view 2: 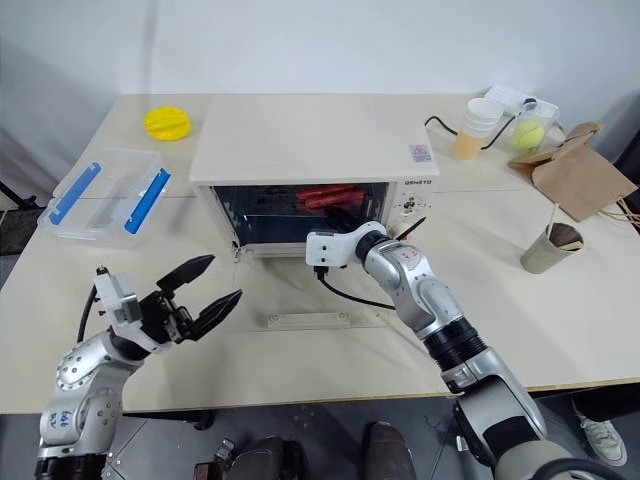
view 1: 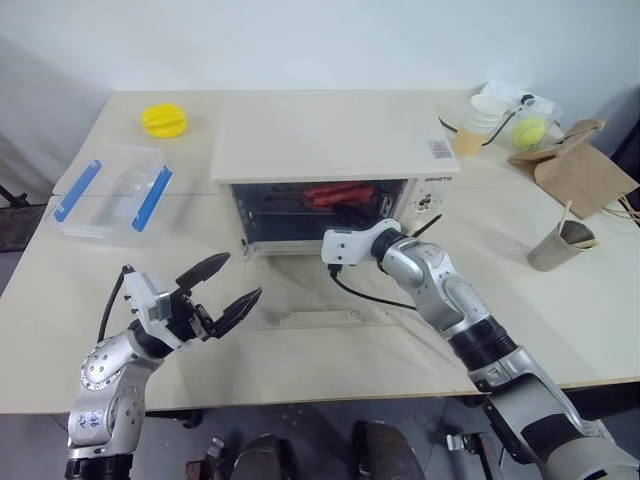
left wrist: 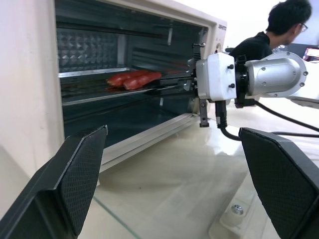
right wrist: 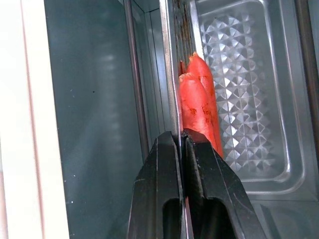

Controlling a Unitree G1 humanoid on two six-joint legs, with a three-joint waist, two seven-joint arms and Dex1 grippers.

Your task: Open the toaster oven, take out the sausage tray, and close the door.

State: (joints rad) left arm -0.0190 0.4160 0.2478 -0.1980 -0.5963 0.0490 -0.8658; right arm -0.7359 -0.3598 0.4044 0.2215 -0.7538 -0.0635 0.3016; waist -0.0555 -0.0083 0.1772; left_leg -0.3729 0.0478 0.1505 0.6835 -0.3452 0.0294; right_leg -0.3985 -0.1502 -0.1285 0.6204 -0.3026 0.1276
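Right fingers (right wrist: 180, 144) clamped on sausage tray (left wrist: 99, 89) front edge; left fingers (view 1: 215, 290) apart, over bare table (view 1: 330, 370).

- The left end effector (view 1: 222, 285) hovers low on the robot's left, its arm bent at the elbow, pointing forward and slightly toward the right.
- Its two black fingers (left wrist: 75, 179) stand spread wide apart, with nothing between them.
- The right arm stretches forward and toward the left, forearm roughly level, a black cable looping below the white wrist housing.
- The right end effector (right wrist: 180, 137) reaches into the toaster oven (view 1: 300, 150), its fingers pressed together on the front edge of the sausage tray (right wrist: 172, 99).
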